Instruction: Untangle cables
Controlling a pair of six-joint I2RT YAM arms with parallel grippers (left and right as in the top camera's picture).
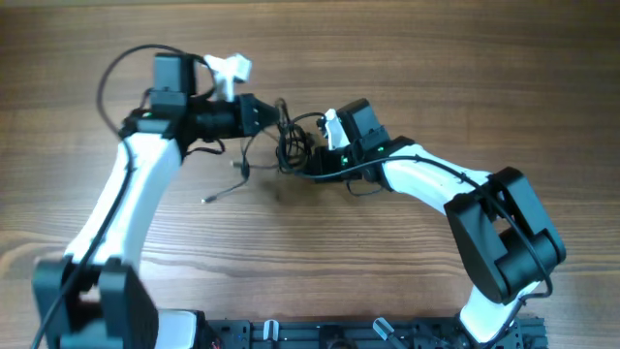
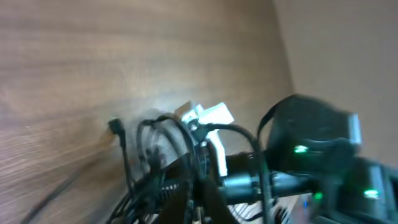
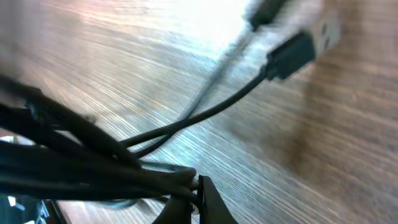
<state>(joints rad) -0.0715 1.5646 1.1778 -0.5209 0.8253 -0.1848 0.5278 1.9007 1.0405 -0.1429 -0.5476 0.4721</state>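
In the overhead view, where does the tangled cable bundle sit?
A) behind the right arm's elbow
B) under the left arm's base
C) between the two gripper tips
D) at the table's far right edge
C: the cables bunch in the gap between the left gripper and the right gripper.

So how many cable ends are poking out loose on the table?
2. The farthest plug lies out alone; the nearer plug lies beside the tangled cables, which may hide more.
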